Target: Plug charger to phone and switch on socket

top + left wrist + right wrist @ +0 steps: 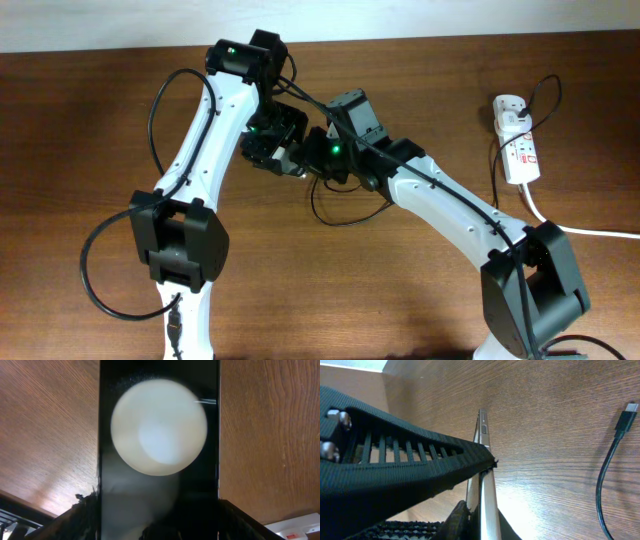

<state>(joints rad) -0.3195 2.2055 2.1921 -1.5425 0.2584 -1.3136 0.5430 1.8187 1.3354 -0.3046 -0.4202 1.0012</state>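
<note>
The phone (155, 435) fills the left wrist view, black and glossy with a large white round disc on it. My left gripper (157, 512) is shut on its two long sides. In the right wrist view the phone (484, 435) stands edge-on, and my right gripper (482, 522) is shut across its thickness at the bottom. The charger's plug tip (628, 410) lies free on the table to the right. In the overhead view both grippers (285, 150) (312, 160) meet mid-table and hide the phone. The socket (518, 145) lies far right with the white adapter (508, 105) plugged in.
The thin black charger cable loops on the table below the grippers (330, 215). A thick white cord (590, 232) runs from the socket off the right edge. A ribbed black finger (395, 460) crosses the left of the right wrist view.
</note>
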